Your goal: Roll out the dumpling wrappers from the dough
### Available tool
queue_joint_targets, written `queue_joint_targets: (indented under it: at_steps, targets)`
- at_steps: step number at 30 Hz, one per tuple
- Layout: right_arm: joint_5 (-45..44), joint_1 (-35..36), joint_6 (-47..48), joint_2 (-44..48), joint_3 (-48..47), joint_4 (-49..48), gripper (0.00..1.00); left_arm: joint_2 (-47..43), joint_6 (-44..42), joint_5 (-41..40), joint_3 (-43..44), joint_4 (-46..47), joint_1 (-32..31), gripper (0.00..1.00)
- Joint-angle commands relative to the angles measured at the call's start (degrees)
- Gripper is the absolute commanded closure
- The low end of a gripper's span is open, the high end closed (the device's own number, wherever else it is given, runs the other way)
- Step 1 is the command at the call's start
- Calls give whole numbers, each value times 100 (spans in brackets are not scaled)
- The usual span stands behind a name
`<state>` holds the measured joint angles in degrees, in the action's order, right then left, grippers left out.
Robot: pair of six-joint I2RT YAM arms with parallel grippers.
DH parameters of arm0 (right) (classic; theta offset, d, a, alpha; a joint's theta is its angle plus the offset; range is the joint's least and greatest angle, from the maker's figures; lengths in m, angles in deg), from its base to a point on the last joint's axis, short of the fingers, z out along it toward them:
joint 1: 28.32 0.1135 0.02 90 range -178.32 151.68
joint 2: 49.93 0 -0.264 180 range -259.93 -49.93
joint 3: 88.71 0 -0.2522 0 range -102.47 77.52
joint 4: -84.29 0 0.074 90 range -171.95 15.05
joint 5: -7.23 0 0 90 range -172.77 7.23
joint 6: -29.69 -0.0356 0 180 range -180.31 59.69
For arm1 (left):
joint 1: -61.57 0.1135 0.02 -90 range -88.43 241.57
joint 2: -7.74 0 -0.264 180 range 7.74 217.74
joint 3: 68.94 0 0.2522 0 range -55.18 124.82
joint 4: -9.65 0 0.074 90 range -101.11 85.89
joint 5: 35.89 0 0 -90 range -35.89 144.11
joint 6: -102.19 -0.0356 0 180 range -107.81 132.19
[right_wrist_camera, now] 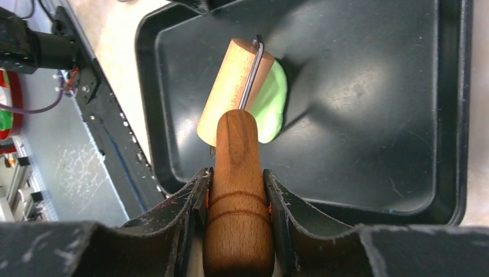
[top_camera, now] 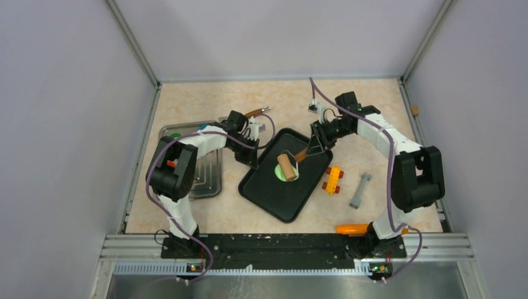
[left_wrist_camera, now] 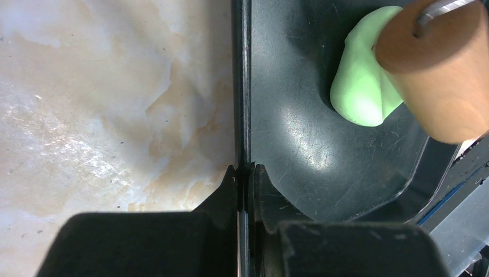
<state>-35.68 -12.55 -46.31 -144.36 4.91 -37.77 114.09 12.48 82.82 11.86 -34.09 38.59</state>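
Your right gripper [right_wrist_camera: 237, 176] clamped on handle of pale wooden rolling pin [right_wrist_camera: 233, 86]; your left gripper [left_wrist_camera: 246, 170] pinching black plastic tray [top_camera: 274, 199] at 10 o'clock rim, top view; lime-green dough blob [right_wrist_camera: 272, 107] near tray centre, pin drum on its 12 o'clock part; still thick, uneven; flattening looks barely begun; no thin round wrapper visible; most rolling left.

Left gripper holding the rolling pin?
No: the left gripper is shut on the rim of the black tray, while the right gripper clamps the handle of the rolling pin.
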Motion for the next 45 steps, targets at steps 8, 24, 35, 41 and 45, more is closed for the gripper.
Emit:
queue_joint_targets:
  at_steps: [8,24,35,41,45]
  targets:
    - [-927,458,470,-882,18,-472,100,-334,74,327,43,255,-56,100]
    - [-1524,1152,508,-1322,181,-592,100,-149,212,345,236,351,-57,100]
    - [147,1225,1548,-465,-1191,979,100,-175,168,323,208,269,-46,100]
    - [-431,1075,2577,-190,-1514,1720,100,-183,104,346,186,223,-43,100]
    - [-972,1158,2689,-187,-1842,1552,100,-201,91,412,189,185,-45,100]
